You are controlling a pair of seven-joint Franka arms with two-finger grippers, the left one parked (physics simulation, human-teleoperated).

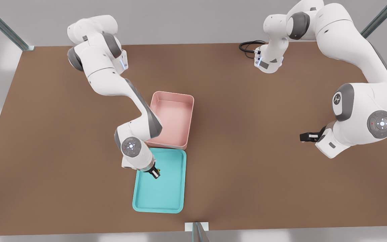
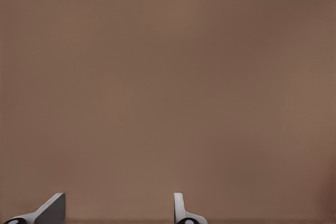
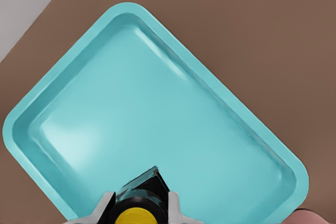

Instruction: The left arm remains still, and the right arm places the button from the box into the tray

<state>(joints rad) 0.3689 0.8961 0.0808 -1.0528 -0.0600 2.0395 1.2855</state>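
Button (image 3: 137, 216) sits clamped between the gripper (image 3: 137, 209) fingers, yellow cap showing, dark body pinched on both sides by the pale finger pads (image 3: 174, 209). In the front view the same gripper (image 1: 155, 173) shows as a small black tip with a speck of yellow at its end, the button (image 1: 158, 171).

Gripper hangs over the tray (image 1: 176, 174), above the end of it that lies next to the box (image 1: 188, 121). Whether the button touches the tray floor cannot be told; from the wrist view the turquoise floor lies below the fingers with the button still in the grip. Tray (image 3: 63, 87) spreads out ahead of the gripper, most of its floor beyond the fingertips, its low rim and rounded corners plain on all visible sides.

Box stands just behind the gripper, on the side toward the right arm (image 1: 109, 77), which reaches across its near corner. Box and tray sit end to end, short sides just beside each other; contact cannot be confirmed. Pink interior shows nothing inside where it is visible; part is hidden by the arm's elbow.

Table (image 1: 264, 161) is brown, running under box and tray alike. A strip of pale floor beyond the table edge shows at one corner of the wrist view.
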